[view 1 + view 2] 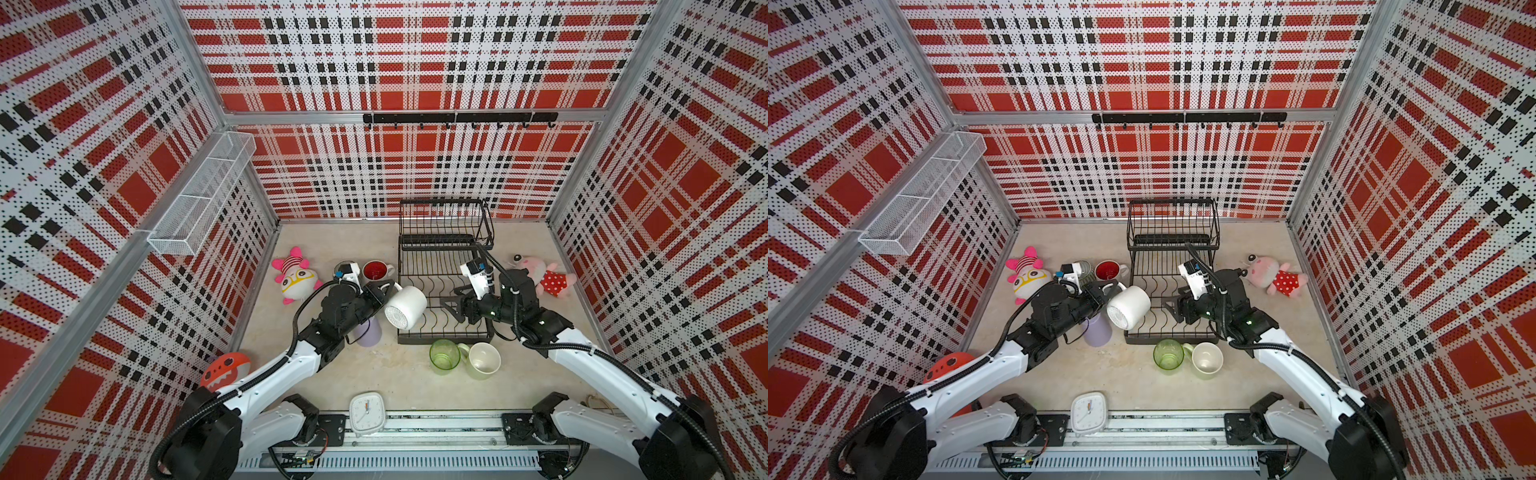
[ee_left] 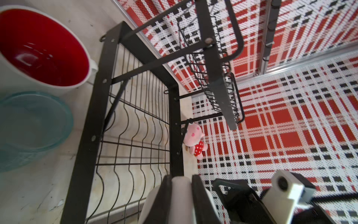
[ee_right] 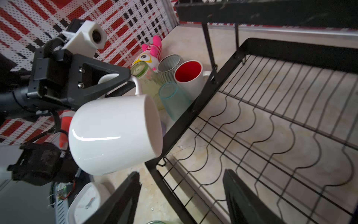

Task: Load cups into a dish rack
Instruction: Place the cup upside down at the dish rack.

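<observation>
Top views, nearest first: a white square clock lies at the front edge. Next, a clear green glass and a pale-green mug stand side by side on the surface, just before the dish rack. The right pincer hangs open and empty over the rack's lower tier. The left pincer is clamped on the handle of a white mug, tipped on its side at the rack's left edge, above a lavender tumbler. Beyond, a red-inside mug stands upright beside the rack. The right wrist view shows a teal tumbler just beside it.
</observation>
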You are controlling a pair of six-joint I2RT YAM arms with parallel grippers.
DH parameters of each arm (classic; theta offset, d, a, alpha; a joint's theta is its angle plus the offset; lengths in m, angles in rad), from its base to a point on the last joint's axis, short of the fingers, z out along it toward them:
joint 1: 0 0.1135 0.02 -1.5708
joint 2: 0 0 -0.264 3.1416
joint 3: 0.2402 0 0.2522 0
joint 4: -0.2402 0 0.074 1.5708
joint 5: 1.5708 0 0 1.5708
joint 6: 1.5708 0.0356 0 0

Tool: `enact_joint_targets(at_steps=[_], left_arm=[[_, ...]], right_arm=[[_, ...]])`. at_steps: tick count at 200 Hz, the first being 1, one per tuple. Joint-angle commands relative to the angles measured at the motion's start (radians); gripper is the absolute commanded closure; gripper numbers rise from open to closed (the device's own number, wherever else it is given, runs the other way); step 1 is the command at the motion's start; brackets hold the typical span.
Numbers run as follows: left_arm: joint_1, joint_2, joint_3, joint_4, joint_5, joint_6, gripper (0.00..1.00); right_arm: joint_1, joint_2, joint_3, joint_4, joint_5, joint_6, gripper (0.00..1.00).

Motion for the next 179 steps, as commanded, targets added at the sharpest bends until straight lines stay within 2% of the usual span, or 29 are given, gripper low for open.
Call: enact_joint_targets(at_steps=[1,33,66,92,115,152,179], left_arm=[[-0.034,0.011,0.062,-0.005,-0.145,-0.077,1.00],[-0.102,0.076,0.158,-0.119,-0.260,-0.128,1.00],[-0.177,0.158,0.297,-0.314,-0.388,-0.257,1.00],[-0.216,0.244,0.414,-0.462,-0.408,-0.361,1.00],[-0.249,0.290,0.461,-0.520,-0.419,-0.475,1.00],[-0.287,0.331,0.498,-0.636,-0.471,-0.675,1.00],[-0.311,0.363,0.528,-0.631,-0.490,-0.693,1.00]], right_arm=[[-0.002,-0.060,-0.002,-0.063,0.120,-0.031,0.28],[0.040,-0.109,0.002,-0.096,0.146,-0.062,0.27],[0.178,-0.134,0.022,-0.137,0.280,-0.178,0.27],[0.195,-0.121,0.066,-0.202,0.329,-0.221,0.27],[0.195,-0.116,0.101,-0.254,0.363,-0.203,0.27],[0.195,-0.098,0.141,-0.327,0.407,-0.102,0.28],[0.195,-0.107,0.113,-0.318,0.374,-0.076,0.28]])
